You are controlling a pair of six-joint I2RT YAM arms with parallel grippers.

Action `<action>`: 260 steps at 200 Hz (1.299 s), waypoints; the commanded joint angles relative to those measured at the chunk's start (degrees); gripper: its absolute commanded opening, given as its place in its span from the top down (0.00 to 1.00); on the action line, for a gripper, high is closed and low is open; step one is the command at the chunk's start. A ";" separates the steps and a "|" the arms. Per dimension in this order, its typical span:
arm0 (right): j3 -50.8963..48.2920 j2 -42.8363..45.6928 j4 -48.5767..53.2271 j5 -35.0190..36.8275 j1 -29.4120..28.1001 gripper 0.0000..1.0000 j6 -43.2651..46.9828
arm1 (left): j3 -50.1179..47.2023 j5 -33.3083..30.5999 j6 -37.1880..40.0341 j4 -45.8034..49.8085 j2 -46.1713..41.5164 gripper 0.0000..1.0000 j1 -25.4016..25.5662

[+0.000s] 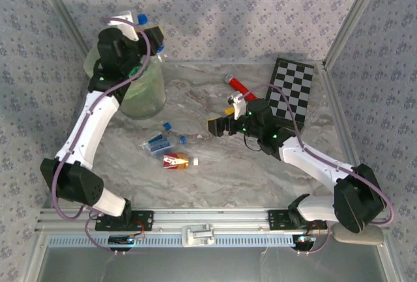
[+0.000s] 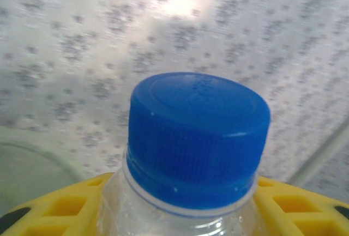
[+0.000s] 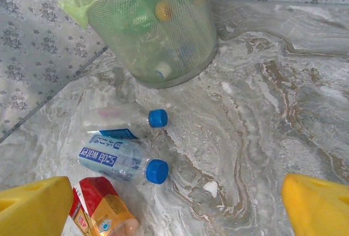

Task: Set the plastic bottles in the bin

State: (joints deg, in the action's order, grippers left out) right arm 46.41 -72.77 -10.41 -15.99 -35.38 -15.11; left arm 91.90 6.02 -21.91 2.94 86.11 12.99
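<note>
**Left arm:** Entry one. My left gripper (image 2: 185, 217): clamped on one held bottle (image 2: 199, 138), clear, blue cap, gripped just below the neck. Long axis runs crosswise to my fingers, cap end up. Location: raised above the bin (image 1: 146, 96), whose pale-green rim sits low and left in my wrist view. By my reckoning the bottle hangs nearer the far rim than the middle of the mouth, though I cannot tell for certain.

**Right arm:** Noted. Entry two. My right gripper (image 3: 174, 203): jaws spread wide, nothing between them, hovering over the table (image 3: 262, 110). Loose stock ahead and to the left of my centre line:
- clear bottle (image 3: 117, 119), blue cap, on its side;
- soda-water bottle (image 3: 117, 162), blue cap, on its side, just beside the first;
- red-labelled bottle (image 3: 103, 211), nearest, close by my yellow finger at the lower left.

**Left arm:** Their axes?

**Right arm:** The two blue-capped ones lie parallel, long axes crossways to my view, caps toward my centre. My jaws open along that same line, so I judge a wrist turn is needed before closing. I am the nearer arm to all three.
</note>
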 commanded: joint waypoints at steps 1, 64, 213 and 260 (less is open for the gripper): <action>-0.61 1.93 2.27 2.82 0.39 0.00 1.22 | 4.55 -2.63 3.58 3.68 1.21 0.57 -3.31; 0.42 2.48 3.65 3.51 0.78 0.00 0.95 | 7.03 -1.89 -1.19 6.37 8.05 0.55 -10.34; 0.56 3.36 4.86 5.09 1.01 0.00 1.58 | 12.34 2.76 -4.57 12.23 9.18 0.00 -10.75; 1.57 1.80 4.57 4.34 1.02 0.00 1.10 | 2.46 6.52 -1.38 11.51 -1.18 0.00 -7.74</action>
State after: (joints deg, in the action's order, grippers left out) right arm 46.41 -69.91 -5.39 -11.73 -34.74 -14.52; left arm 98.61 9.30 -26.04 15.77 91.15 3.18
